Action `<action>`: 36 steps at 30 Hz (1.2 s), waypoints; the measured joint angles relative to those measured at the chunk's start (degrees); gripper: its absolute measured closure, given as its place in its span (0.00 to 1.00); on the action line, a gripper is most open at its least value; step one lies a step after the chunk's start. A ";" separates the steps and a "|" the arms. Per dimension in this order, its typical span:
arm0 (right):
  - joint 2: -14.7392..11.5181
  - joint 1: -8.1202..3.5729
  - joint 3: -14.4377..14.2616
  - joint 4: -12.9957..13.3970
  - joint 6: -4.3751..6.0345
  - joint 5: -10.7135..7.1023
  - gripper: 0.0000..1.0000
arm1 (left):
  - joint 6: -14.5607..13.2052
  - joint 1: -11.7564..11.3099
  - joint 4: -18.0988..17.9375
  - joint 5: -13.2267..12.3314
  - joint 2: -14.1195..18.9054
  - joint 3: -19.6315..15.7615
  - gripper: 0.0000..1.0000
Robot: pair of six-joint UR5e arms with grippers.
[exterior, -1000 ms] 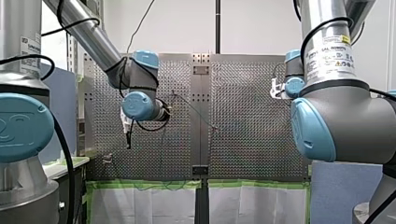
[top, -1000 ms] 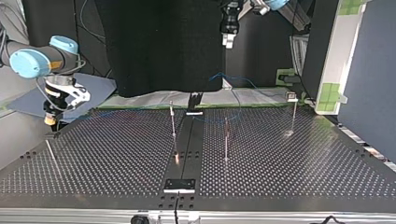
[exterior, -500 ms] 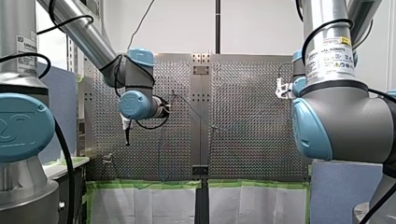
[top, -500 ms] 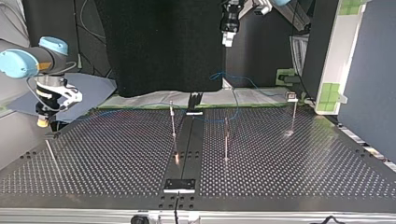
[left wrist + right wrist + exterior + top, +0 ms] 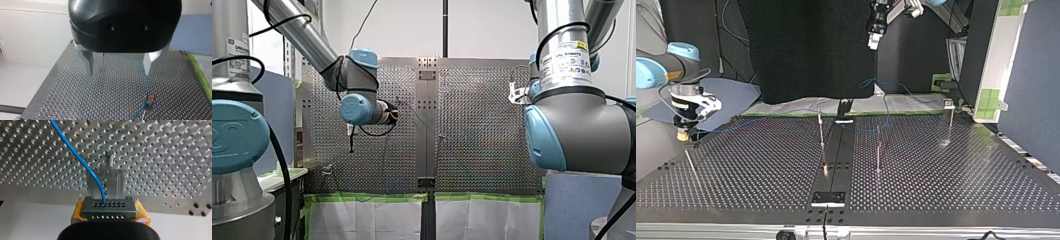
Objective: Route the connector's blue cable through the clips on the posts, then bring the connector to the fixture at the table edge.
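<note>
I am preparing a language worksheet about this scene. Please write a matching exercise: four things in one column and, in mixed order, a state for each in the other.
1. left gripper
2. right gripper
3. blue cable
4. posts

A. upright on the table
B. shut on the connector
C. open, holding nothing
D. runs out of the connector

Pairs: 1-C, 2-B, 3-D, 4-A.

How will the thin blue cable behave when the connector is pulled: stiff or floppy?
Probably floppy: the thin blue cable bends in loose curves from the grey perforated connector across the perforated metal table. Being so thin, it is likely light. It may snag on the thin posts.
</note>
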State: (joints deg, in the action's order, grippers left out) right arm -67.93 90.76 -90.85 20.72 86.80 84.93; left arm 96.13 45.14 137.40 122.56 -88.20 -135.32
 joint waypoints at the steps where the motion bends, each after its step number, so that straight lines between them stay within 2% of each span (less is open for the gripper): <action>1: 0.13 -0.08 0.26 -0.14 -0.05 -0.56 1.00 | -0.03 0.02 0.03 -0.04 -0.08 0.02 0.00; 10: 0.69 -1.13 1.66 -0.69 -0.05 -4.58 1.00 | -1.54 0.02 0.74 1.18 -3.01 0.63 0.00; 14: 1.69 -1.59 2.49 -1.24 -0.30 -6.47 1.00 | -1.29 0.05 0.84 1.40 -2.11 0.67 0.00; 19: 3.66 -2.07 3.15 -2.19 -2.02 -9.14 1.00 | -0.57 0.06 0.86 1.52 -0.47 0.69 0.00; 22: 4.06 -2.35 3.23 -2.03 -2.43 -10.58 1.00 | -0.91 0.06 0.91 1.61 -0.85 0.77 0.00; 28: 4.22 -2.94 3.40 -1.63 -2.60 -13.27 1.00 | -1.39 -0.04 1.39 2.55 -2.55 0.85 0.00; 36: 4.21 -3.86 3.89 -1.27 -2.55 -16.97 1.00 | 0.14 -0.15 1.48 2.82 0.16 0.74 0.00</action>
State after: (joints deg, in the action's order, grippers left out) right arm -63.72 86.89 -86.96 19.45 84.25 67.96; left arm 96.27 44.99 138.88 125.38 -88.04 -134.58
